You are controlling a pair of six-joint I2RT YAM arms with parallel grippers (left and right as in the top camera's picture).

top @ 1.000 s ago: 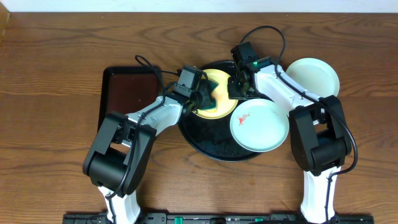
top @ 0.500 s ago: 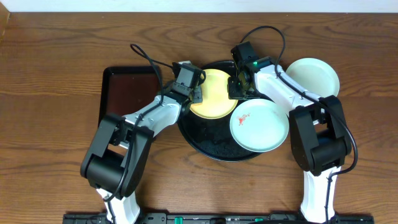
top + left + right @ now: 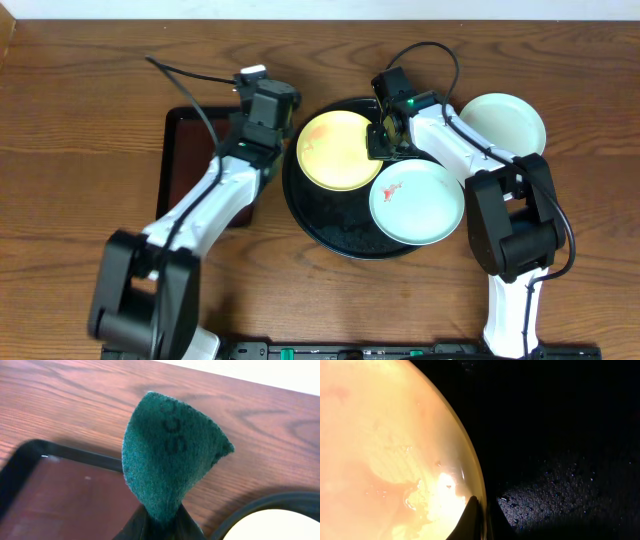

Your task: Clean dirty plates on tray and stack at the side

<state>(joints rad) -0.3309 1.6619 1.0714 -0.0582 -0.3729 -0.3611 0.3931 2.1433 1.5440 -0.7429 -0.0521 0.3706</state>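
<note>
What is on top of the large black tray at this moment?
Two plates: a pale yellow plate, its rim pinched by the right gripper, and a white plate with a red smear. The tray surface beneath them is covered.

right hand (image 3: 384, 143) on yellow plate (image 3: 335, 150) rim, left side open, white plate (image 3: 417, 202) beside

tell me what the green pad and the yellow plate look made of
The green pad looks like fibrous scouring material, matte, fuzzy at its edges. The yellow plate is smooth and glossy with glare, perhaps glazed ceramic or hard plastic; cannot tell which.
</note>
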